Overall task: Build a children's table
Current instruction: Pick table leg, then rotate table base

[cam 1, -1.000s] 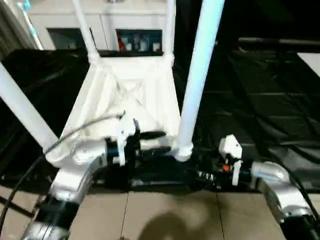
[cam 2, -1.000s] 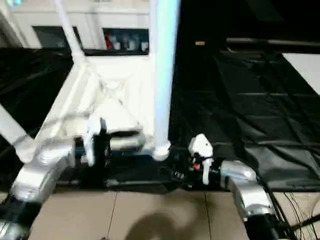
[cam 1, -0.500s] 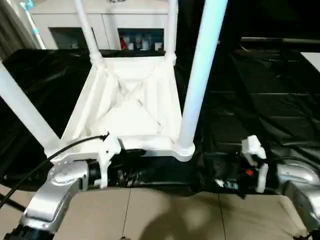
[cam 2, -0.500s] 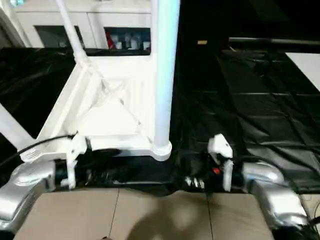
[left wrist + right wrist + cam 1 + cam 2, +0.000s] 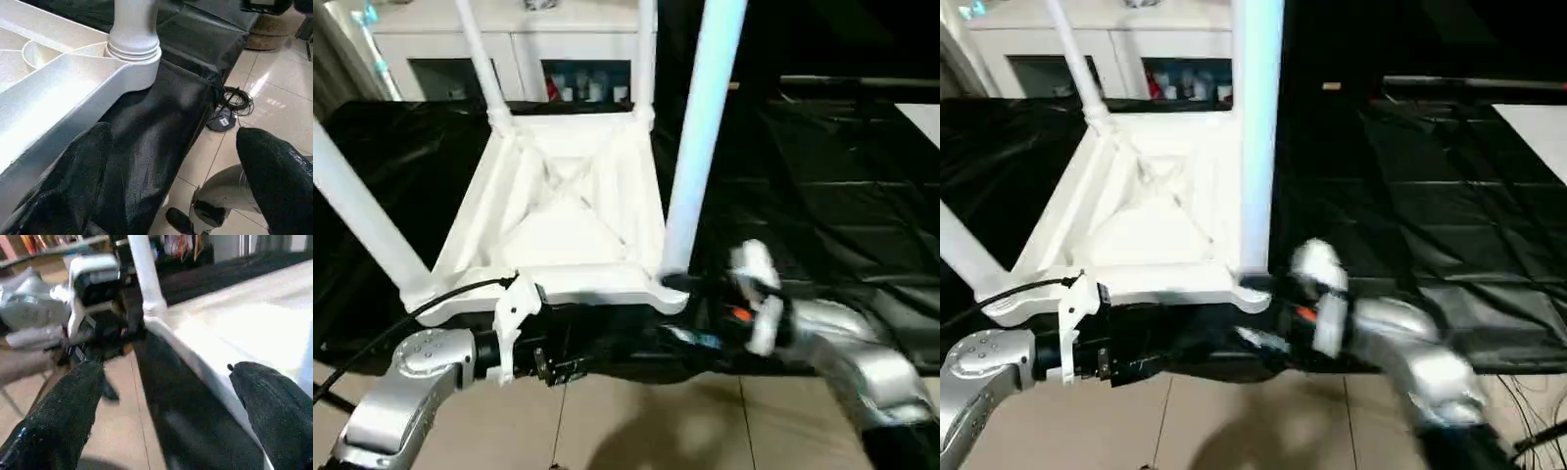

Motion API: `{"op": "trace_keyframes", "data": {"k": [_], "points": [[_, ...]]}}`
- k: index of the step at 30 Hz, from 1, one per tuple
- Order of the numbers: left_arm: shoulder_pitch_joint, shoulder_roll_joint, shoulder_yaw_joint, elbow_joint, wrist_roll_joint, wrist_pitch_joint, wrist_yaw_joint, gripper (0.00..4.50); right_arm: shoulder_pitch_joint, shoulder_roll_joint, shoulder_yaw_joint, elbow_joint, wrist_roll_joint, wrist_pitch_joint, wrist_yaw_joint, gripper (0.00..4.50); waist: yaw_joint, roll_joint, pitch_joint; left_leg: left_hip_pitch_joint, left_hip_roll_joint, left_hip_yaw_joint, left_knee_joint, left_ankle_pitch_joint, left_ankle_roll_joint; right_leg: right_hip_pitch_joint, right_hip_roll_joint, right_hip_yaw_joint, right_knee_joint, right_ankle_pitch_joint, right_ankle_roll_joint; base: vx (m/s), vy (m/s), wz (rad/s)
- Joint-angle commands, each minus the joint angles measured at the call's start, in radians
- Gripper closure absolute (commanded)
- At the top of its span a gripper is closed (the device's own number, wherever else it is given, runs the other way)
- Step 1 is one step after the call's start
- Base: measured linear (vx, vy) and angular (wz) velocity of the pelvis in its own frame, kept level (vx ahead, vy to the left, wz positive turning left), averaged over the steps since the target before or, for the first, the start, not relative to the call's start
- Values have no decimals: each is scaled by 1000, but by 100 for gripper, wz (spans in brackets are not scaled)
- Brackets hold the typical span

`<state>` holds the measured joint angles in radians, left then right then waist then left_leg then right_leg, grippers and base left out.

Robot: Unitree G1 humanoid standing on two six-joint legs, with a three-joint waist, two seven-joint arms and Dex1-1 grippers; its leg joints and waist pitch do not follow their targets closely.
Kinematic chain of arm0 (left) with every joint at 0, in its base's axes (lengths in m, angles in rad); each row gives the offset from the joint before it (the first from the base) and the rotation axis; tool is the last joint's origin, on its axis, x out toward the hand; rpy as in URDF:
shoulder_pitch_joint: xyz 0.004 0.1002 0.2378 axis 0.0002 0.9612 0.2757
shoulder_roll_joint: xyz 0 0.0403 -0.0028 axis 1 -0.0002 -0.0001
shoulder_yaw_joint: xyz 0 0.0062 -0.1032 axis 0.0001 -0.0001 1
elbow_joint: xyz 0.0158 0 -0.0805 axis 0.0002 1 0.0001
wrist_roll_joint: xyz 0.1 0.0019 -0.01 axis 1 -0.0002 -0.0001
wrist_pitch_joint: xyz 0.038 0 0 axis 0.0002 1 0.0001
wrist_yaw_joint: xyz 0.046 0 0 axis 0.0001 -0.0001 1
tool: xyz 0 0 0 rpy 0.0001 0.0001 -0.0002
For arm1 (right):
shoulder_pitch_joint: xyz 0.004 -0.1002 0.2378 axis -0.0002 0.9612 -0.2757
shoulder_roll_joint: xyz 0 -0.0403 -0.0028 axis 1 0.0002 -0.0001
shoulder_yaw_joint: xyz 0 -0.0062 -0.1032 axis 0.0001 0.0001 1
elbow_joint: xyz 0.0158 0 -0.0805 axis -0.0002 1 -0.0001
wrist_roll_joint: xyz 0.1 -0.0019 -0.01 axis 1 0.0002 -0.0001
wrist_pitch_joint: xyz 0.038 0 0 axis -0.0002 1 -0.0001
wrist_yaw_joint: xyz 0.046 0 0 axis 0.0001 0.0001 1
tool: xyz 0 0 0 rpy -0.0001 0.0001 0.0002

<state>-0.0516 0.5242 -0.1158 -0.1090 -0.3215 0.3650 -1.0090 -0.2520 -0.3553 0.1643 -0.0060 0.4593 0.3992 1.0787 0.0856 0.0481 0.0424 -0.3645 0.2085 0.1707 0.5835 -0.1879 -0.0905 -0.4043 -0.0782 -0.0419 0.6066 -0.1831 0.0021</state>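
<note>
The children's table point(image 5: 558, 215) lies upside down on the black sheet, its ribbed underside facing up. All four white legs stand in the corner sockets, the near right leg point(image 5: 700, 127) closest to me. My left gripper point(image 5: 171, 161) is open, low in front of the table's front rim point(image 5: 54, 98), with nothing between its fingers point(image 5: 73, 181). My right gripper point(image 5: 680, 308) is at the front right corner socket point(image 5: 671, 289). It is open, with the table's edge point(image 5: 195, 352) between its spread fingers point(image 5: 279, 406).
The large black-sheeted table point(image 5: 822, 176) carries the work and its front edge overhangs a beige tiled floor point(image 5: 636, 421). A white glass-door cabinet point(image 5: 558, 59) stands behind. A coil of cable point(image 5: 234, 100) lies on the floor. A black cable point(image 5: 401, 313) runs along my left forearm.
My left gripper has drawn back off the table's front rim and dropped low. My right arm first swung out to the right, then came in left to the front right corner socket.
</note>
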Motion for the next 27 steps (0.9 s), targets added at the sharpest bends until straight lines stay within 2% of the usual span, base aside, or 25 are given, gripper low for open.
{"op": "trace_keyframes", "data": {"k": [1, 3, 5, 6, 12, 16, 17, 19, 22, 23, 27], "points": [[-6, 10, 1, -13, -8, 4, 6, 8, -22, 19, 21, 22, -13, -8, -14, 0, -5, 2, -55, 5, 12, 1, -71, -231, 18, 38, -36, 30, -71, -221, -183, 0, 0, 0], [-5, 8, 3, -15, -9, 4, 8, 8, -30, 35, 32, 32, -24, -17, -15, 0, -2, 3, -58, 8, 12, 1, -68, -214, 17, 39, -35, 30, -66, -178, -191, 0, 0, 0], [-2, 1, 11, -20, -16, 6, 16, 8, -39, 51, 41, 48, -43, -36, -27, 0, -2, -3, -58, 4, 11, 2, -68, -202, 18, 42, -35, 29, -63, -151, -197, 0, 0, 0], [-1, 0, 12, -20, -16, 6, 17, 8, -39, 52, 41, 49, -45, -38, -28, 0, -2, -1, -58, 3, 11, 1, -68, -202, 17, 43, -37, 30, -60, -151, -198, 0, 0, 0], [25, 11, 18, -48, -30, 26, 14, 8, -45, 63, 24, 86, -79, -88, -82, 0, -4, -3, -53, 5, 11, 1, -71, -238, 9, 41, -39, 32, -68, -233, -178, 0, 0, 0], [51, 26, 26, -65, -50, 39, 1, 8, -60, 67, -23, 131, -97, -105, -143, 0, -4, -5, -51, 4, 10, 1, -73, -254, 6, 38, -39, 32, -74, -292, -159, 0, 0, 0], [60, 31, 31, -69, -55, 37, -1, 8, -65, 67, -37, 144, -99, -117, -155, 0, -4, -4, -51, 7, 10, 2, -72, -264, 4, 36, -38, 32, -76, -316, -153, 0, 0, 0], [85, 37, 52, -67, -84, 32, -16, 8, -68, 57, -74, 162, -90, -127, -179, 0, -5, -5, -50, 7, 9, 2, -72, -261, 1, 36, -37, 33, -75, -312, -156, 0, 0, 0], [105, 42, 72, -37, -99, 14, -38, 8, -64, 49, -97, 165, -82, -133, -192, 0, -3, -5, -50, 11, 9, 4, -72, -274, 4, 32, -34, 34, -78, -308, -154, 0, 0, 0], [110, 44, 77, -21, -98, 0, -45, 8, -63, 46, -105, 168, -81, -135, -197, 0, -4, -7, -50, 6, 7, 2, -73, -267, 6, 37, -34, 33, -76, -305, -152, 0, 0, 0], [116, 46, 94, 82, -87, -71, -72, 8, -72, 35, -143, 214, -96, -175, -247, 0, -4, -6, -53, 7, 6, 2, -71, -254, 9, 36, -35, 33, -76, -287, -148, 0, 0, 0]]}}
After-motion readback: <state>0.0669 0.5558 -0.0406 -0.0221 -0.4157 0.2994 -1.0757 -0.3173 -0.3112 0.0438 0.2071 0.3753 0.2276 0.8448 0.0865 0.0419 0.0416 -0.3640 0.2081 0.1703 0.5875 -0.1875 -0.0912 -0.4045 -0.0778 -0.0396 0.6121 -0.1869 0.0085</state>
